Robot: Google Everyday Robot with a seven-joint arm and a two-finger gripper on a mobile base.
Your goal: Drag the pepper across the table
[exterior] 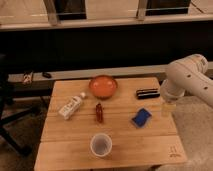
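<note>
The pepper [99, 113], small, slender and dark red, lies near the middle of the light wooden table [75, 145], just below the orange bowl. My gripper [168, 108] hangs at the end of the white arm over the table's right edge, well to the right of the pepper and beside a blue object. It holds nothing that I can see.
An orange bowl [103, 86] sits at the back centre. A white bottle [71, 106] lies at the left. A blue sponge-like object [141, 117] and a dark flat bar [148, 93] are at the right. A clear cup [101, 145] stands at the front.
</note>
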